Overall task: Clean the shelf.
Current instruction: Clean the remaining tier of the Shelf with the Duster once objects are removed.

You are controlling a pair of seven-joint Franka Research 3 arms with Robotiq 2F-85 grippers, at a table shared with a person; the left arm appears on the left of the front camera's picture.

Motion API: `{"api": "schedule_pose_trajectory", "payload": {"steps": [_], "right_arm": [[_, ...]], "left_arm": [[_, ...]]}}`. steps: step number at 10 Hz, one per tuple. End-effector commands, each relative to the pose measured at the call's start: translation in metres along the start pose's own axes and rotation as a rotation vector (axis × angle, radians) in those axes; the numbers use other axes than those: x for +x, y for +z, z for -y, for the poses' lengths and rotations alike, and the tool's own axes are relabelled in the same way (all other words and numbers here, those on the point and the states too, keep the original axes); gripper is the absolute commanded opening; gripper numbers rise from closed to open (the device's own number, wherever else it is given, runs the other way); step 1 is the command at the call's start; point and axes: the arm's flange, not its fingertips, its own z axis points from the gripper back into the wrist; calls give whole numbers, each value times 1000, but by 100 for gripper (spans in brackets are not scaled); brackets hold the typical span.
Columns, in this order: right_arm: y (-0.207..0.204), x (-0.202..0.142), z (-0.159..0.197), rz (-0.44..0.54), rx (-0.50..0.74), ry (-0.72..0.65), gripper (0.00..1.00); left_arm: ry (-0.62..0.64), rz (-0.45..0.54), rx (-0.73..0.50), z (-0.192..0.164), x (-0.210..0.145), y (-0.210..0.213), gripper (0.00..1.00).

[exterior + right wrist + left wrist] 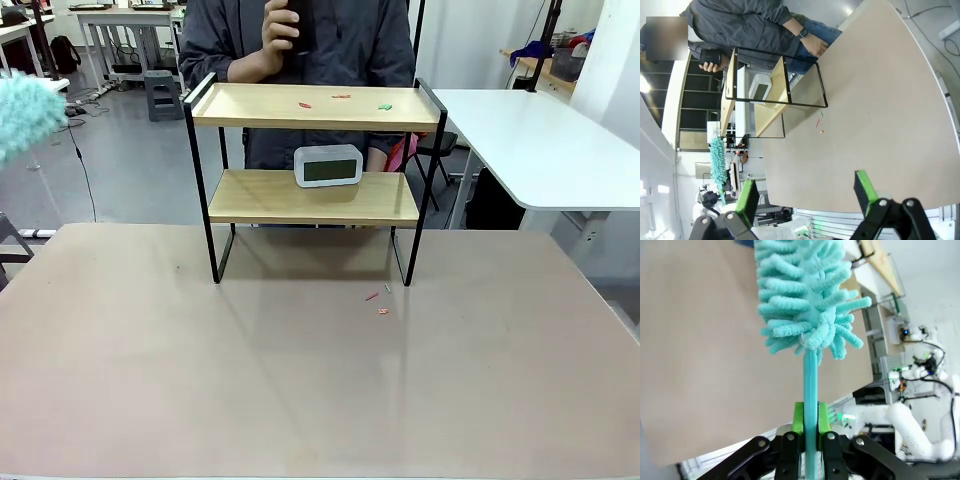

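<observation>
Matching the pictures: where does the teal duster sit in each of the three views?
Front view: the duster is at the left edge, in the upper part, left of the shelf.
Left wrist view: centre, fluffy head at the top, handle clamped in the left tool.
Right wrist view: small, lower left, beyond the table's edge.
Shared landmark: the tan table, seen in all three views.
</observation>
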Motion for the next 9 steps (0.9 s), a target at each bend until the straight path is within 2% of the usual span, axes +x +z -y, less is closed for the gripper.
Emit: {"api": "schedule_pose_trajectory", "payload": {"steps": [1, 2, 4, 5, 7, 8, 9], "right_arm": [[0, 2, -2, 10, 21, 24, 100], [0, 2, -2, 10, 21, 24, 100], [0, 2, -2, 10, 21, 24, 100], [0, 2, -2, 10, 21, 24, 100], [0, 2, -2, 10, 21, 24, 100], [0, 2, -2, 10, 21, 24, 100], [0, 2, -2, 10, 21, 24, 100]], "left_arm": [[14, 80, 142, 90, 44, -9, 12], [-31, 24, 148, 132, 61, -22, 12], [-88, 13, 187, 197, 75, -79, 12], [-125, -15, 213, 219, 72, -113, 12], [-159, -116, 165, 258, 57, -175, 12], [-155, -164, 152, 263, 48, -201, 12], [-167, -91, 184, 256, 56, -163, 12]]}}
